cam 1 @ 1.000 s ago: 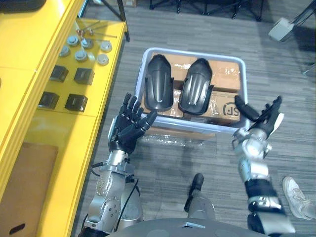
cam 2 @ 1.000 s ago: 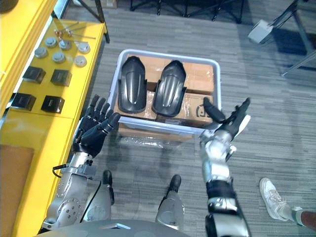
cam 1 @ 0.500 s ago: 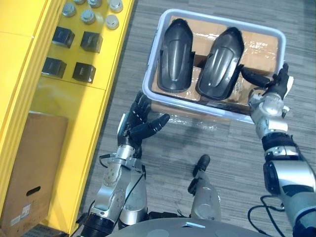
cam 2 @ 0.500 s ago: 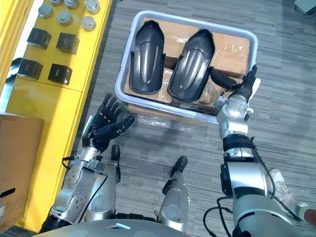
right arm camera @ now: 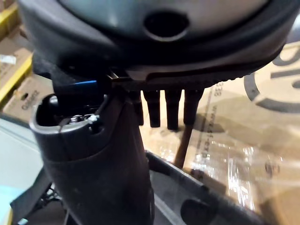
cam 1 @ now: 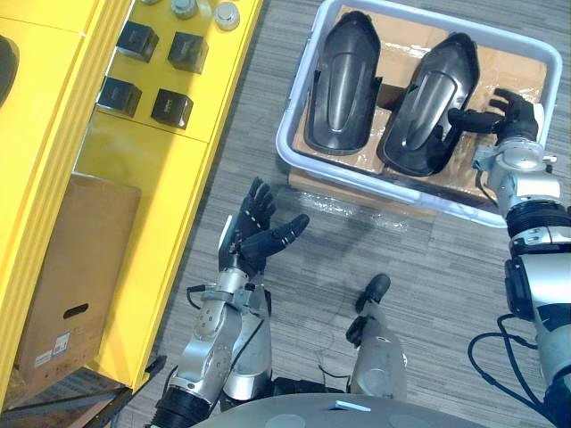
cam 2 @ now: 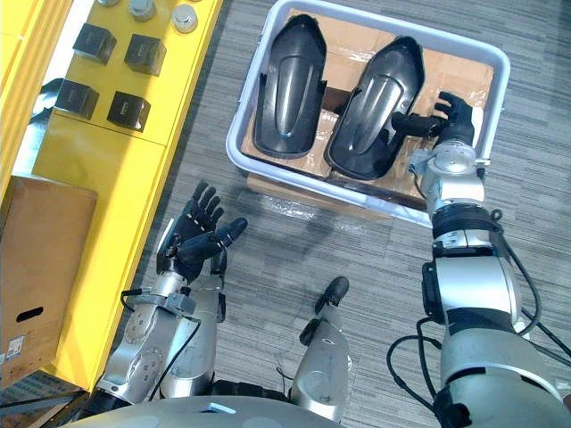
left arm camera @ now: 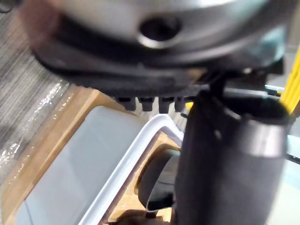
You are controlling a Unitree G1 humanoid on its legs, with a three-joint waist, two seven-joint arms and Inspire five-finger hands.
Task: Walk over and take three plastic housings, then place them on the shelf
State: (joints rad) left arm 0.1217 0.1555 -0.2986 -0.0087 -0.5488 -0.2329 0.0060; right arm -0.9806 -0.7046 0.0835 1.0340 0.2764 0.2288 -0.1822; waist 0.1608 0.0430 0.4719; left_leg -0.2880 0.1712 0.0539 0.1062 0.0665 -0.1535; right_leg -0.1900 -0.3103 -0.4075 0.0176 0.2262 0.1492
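Observation:
Two black plastic housings lie side by side in a white bin (cam 1: 287,143) that rests on cardboard boxes: the left housing (cam 1: 343,85) and the right housing (cam 1: 428,107). My right hand (cam 1: 510,109) is open inside the bin's right end, over the taped cardboard (right arm camera: 234,140). Its thumb (right arm camera: 103,154) reaches toward the right housing's side (right arm camera: 187,204); I cannot tell if it touches. My left hand (cam 1: 259,234) hangs open over the floor, short of the bin's near left corner and holding nothing. The left wrist view looks past its thumb (left arm camera: 229,164) at the bin rim (left arm camera: 136,159).
A yellow shelf (cam 1: 152,169) runs along the left. It carries several black blocks (cam 1: 169,107) and round metal parts (cam 1: 226,12). A cardboard box (cam 1: 71,267) sits on its lower level. Grey floor lies between the shelf and the bin.
The camera has moved closer to the bin. My right hand has gone from the bin's near right rim into the bin, next to the right housing. The left hand stays open and low.

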